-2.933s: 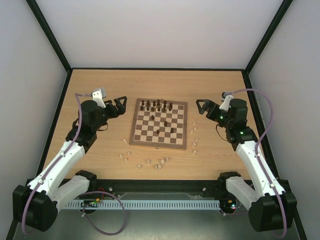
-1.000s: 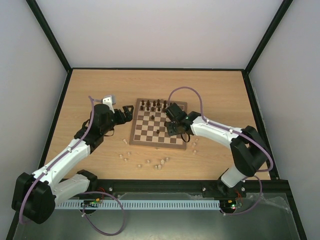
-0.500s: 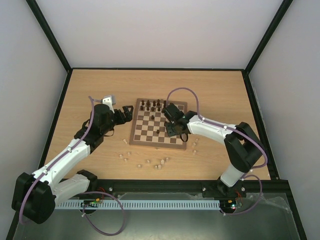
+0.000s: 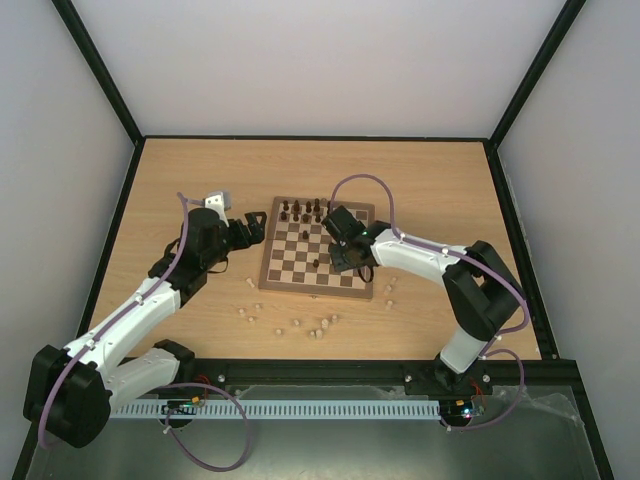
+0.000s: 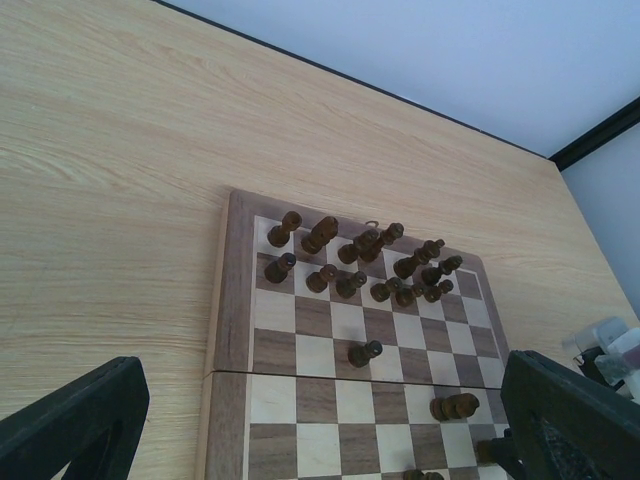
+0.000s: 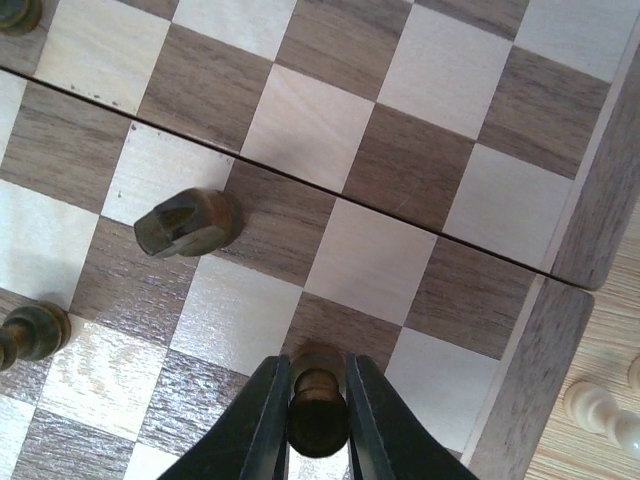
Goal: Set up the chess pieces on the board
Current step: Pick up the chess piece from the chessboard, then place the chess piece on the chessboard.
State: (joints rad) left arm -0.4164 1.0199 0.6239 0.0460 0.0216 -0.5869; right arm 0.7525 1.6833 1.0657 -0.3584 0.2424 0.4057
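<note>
The board [image 4: 268,272] lies mid-table, with dark chess pieces [image 4: 310,210] clustered along its far rows. My right gripper [image 4: 343,262] reaches over the board's near right part. In the right wrist view its fingers [image 6: 268,420] press both sides of a dark brown pawn [image 6: 318,412] that stands on a dark square. Another dark piece [image 6: 185,222] stands a few squares away. My left gripper [image 4: 255,222] hovers wide open just off the board's left edge, holding nothing. The left wrist view looks across the board [image 5: 228,300] at the dark pieces [image 5: 350,255].
Pale pieces are scattered on the table near the board's front edge [image 4: 320,328] and along its right side [image 4: 390,280]. One pale piece [image 6: 600,410] lies just off the board's corner. Black frame rails and walls border the table.
My right gripper has narrowed from half open onto the dark pawn, and the right arm has edged slightly left. The left arm has stayed still.
</note>
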